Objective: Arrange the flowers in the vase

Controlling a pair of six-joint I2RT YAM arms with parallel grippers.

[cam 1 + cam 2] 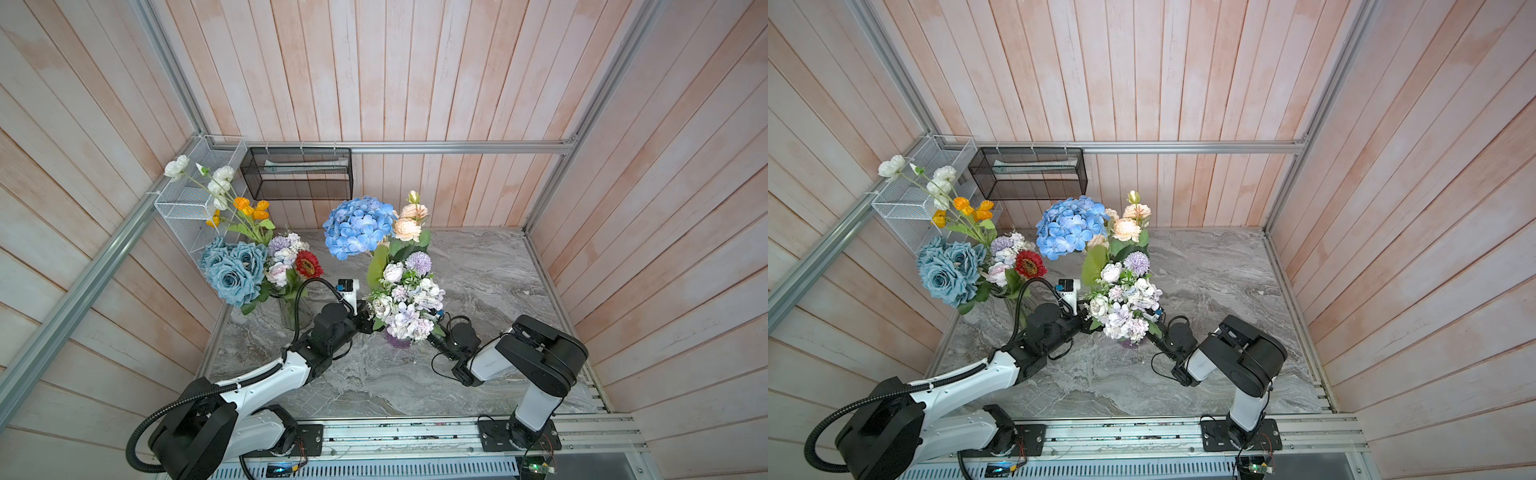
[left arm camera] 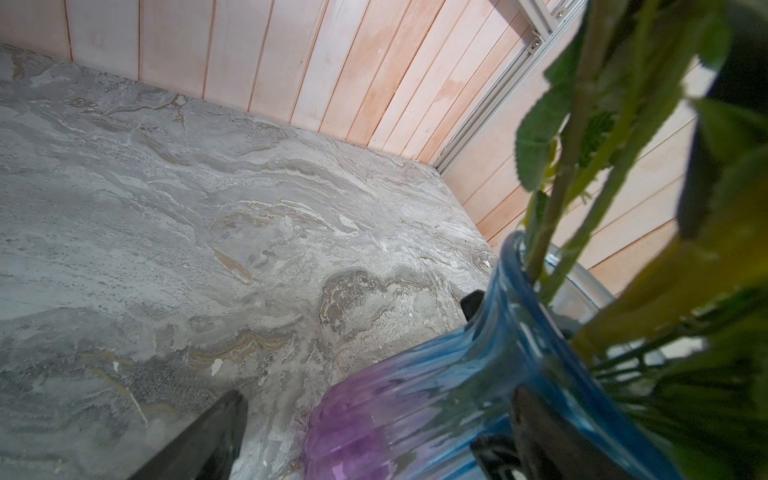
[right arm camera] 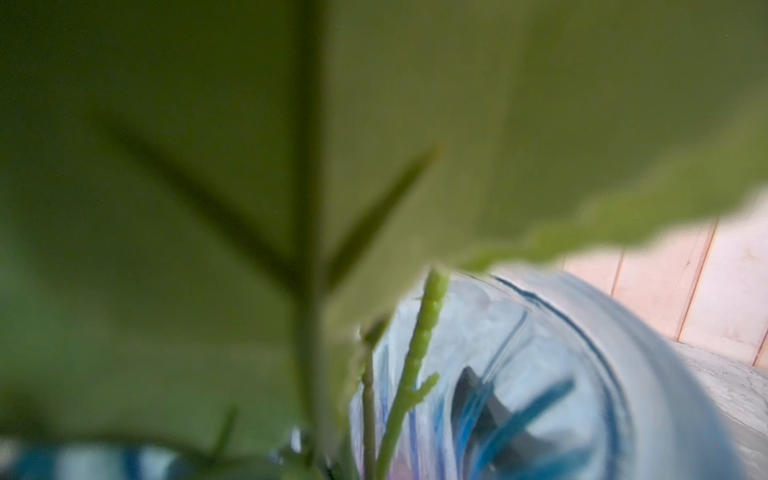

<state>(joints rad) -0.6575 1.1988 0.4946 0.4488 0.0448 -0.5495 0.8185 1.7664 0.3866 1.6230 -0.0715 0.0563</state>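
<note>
Two vases of flowers stand on the marble table (image 1: pixel 478 291). At the middle, a blue hydrangea (image 1: pixel 359 226), peach roses (image 1: pixel 409 224) and a lilac-white spray (image 1: pixel 405 299) rise from the blue-and-purple vase (image 2: pixel 478 374). To its left in both top views, dusty-blue roses (image 1: pixel 232 266), poppies (image 1: pixel 249 208) and a red sunflower (image 1: pixel 308 264) fill the clear vase (image 1: pixel 295 311). The left gripper (image 2: pixel 380 401) gapes wide, straddling the blue-and-purple vase; one finger (image 2: pixel 208 436) stands clear of the glass, so it grips nothing. The right gripper (image 1: pixel 435 316) reaches in under the spray, buried by blooms and a leaf, and I cannot tell whether it is parted or clenched.
</note>
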